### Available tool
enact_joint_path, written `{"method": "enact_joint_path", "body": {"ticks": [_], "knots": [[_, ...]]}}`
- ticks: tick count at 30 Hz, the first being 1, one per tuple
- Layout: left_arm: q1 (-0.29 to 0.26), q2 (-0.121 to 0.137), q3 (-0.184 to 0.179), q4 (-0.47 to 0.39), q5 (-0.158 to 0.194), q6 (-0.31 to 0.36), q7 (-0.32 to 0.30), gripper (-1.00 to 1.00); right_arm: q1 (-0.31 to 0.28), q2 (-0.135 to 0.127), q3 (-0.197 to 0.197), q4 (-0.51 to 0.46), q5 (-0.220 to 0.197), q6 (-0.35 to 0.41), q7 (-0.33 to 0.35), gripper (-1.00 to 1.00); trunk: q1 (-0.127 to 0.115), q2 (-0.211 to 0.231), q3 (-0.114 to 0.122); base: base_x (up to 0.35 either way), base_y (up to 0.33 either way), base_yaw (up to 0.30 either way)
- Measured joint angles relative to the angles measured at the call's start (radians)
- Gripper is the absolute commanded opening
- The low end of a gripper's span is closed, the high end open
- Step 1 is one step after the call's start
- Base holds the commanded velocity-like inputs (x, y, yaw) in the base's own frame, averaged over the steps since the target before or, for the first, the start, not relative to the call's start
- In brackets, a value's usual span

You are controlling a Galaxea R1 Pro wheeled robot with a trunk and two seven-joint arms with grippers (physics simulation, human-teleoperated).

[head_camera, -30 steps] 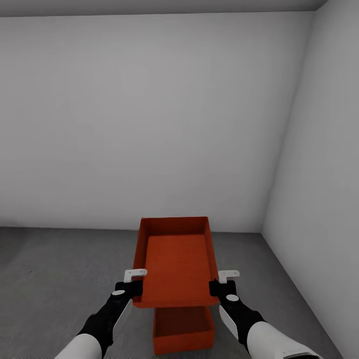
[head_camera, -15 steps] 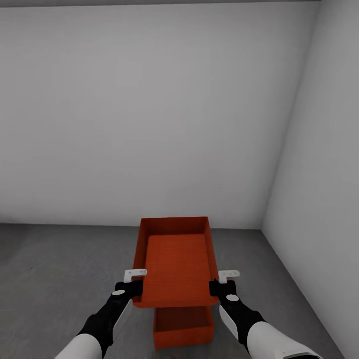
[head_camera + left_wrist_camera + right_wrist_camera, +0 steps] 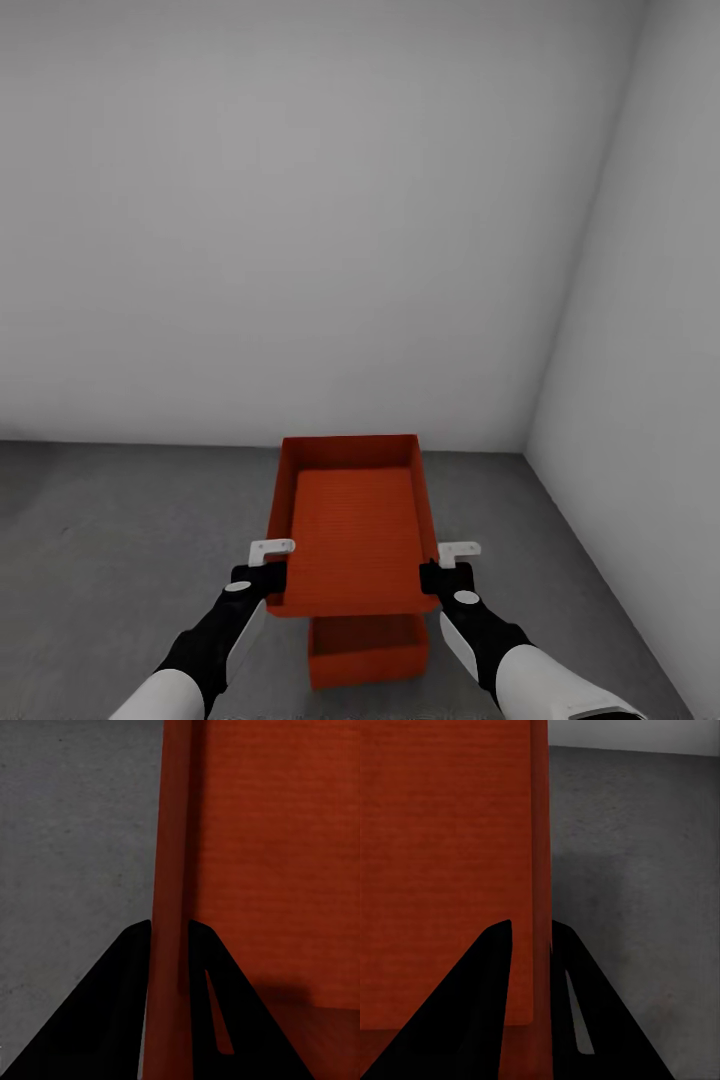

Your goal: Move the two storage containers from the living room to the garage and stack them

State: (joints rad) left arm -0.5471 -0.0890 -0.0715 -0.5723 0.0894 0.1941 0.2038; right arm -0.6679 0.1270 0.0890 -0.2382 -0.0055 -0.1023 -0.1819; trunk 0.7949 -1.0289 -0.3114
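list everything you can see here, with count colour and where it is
held container: 1, orange-red, open-topped, carried between both grippers, above the other
lower container: 1, orange-red, on the floor below the held one, mostly hidden by it
floor: 1, dark grey concrete, across the lower part of the head view
walls: 2, white-grey, one ahead and one on the right, meeting in a corner
left gripper: 1, black with white tips, shut on the held container's left wall
right gripper: 1, black with white tips, shut on its right wall
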Motion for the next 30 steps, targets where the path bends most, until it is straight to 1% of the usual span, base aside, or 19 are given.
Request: {"method": "enact_joint_path", "body": {"ticks": [7, 14, 18, 22, 30], "knots": [[0.000, 0.000, -0.002, 0.001, 0.000, -0.001, 0.000, -1.00, 0.000, -0.001, 0.000, 0.000, -0.001, 0.000, 0.001, -1.00, 0.000, 0.000, -0.011, 0.026, 0.000, 0.000], [0.000, 0.000, 0.002, 0.006, 0.001, -0.007, -0.003, -1.00, 0.000, -0.001, 0.000, 0.000, 0.004, 0.000, 0.001, -1.00, -0.001, 0.000, -0.023, 0.273, 0.000, 0.000], [0.000, 0.000, 0.002, 0.007, 0.001, -0.008, -0.004, -1.00, 0.000, -0.002, 0.012, 0.000, -0.007, 0.000, -0.003, -1.00, -0.001, 0.000, -0.029, 0.317, 0.000, 0.000], [0.000, 0.000, 0.003, 0.007, 0.000, -0.008, -0.004, -1.00, 0.000, -0.002, 0.015, 0.000, -0.009, 0.000, -0.004, -1.00, -0.001, 0.000, -0.036, 0.301, 0.000, 0.000], [0.000, 0.000, 0.003, 0.006, -0.001, -0.006, -0.004, -1.00, 0.000, -0.002, 0.016, 0.000, -0.010, 0.000, -0.004, -1.00, 0.000, 0.000, -0.048, 0.058, 0.000, 0.000]]}}
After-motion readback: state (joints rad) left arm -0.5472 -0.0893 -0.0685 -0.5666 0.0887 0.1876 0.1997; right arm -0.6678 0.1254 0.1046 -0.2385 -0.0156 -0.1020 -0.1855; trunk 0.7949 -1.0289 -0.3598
